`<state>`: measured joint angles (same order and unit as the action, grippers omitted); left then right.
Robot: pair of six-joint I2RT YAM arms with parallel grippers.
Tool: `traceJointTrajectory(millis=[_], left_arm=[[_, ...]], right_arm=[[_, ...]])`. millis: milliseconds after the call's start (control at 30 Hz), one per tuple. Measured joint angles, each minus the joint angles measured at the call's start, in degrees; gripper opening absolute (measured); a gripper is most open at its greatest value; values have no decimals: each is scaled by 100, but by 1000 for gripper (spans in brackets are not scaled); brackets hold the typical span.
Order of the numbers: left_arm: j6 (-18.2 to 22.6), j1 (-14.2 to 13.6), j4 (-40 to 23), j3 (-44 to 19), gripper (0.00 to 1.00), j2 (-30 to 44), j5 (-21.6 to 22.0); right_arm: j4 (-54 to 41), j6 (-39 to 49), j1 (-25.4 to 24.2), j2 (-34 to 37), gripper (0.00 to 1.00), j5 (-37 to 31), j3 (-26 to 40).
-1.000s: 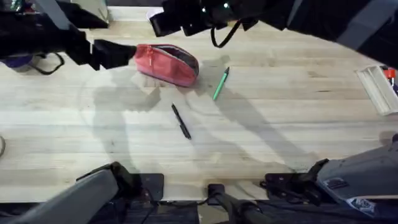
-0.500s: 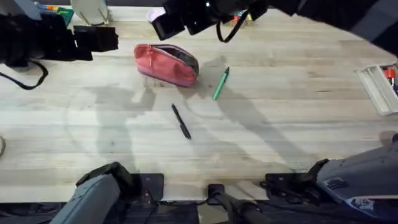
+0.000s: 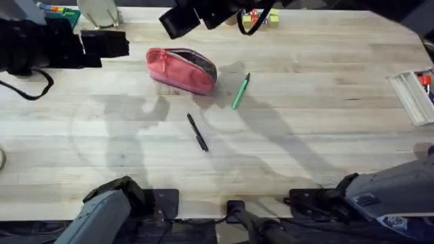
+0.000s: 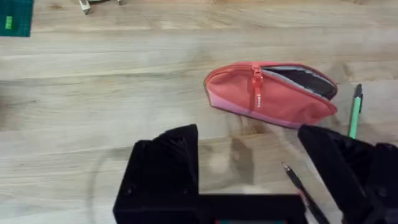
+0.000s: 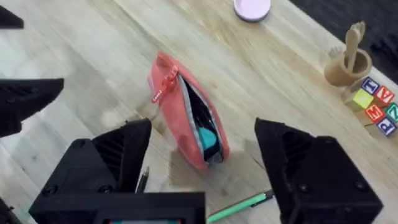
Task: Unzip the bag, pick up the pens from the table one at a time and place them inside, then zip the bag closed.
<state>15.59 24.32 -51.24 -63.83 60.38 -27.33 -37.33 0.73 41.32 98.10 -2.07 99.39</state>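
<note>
Pouch [image 3: 182, 70] lies unzipped on the bench [image 3: 325, 115], ahead of both open, empty jaws. Next step, I reckon: right jaws [image 5: 202, 171] lift away from the green pen [image 3: 241, 91], close empty in mid-air. Black pen [image 3: 197, 131] waits nearer the left jaws [image 4: 249, 165].

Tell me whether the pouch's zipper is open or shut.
Open. The coral-pink pouch gapes along its top in the right wrist view, showing grey lining and something teal inside; both pens lie outside on the table.
</note>
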Motion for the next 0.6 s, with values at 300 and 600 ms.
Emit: traceJointTrajectory(millis=[300, 600], left_arm=[[0, 0, 0, 0, 993, 0, 0], [0, 0, 0, 0, 993, 0, 0]], right_arm=[[342, 102, 0, 0, 208, 0, 0], [342, 103, 0, 36, 28, 4, 1]])
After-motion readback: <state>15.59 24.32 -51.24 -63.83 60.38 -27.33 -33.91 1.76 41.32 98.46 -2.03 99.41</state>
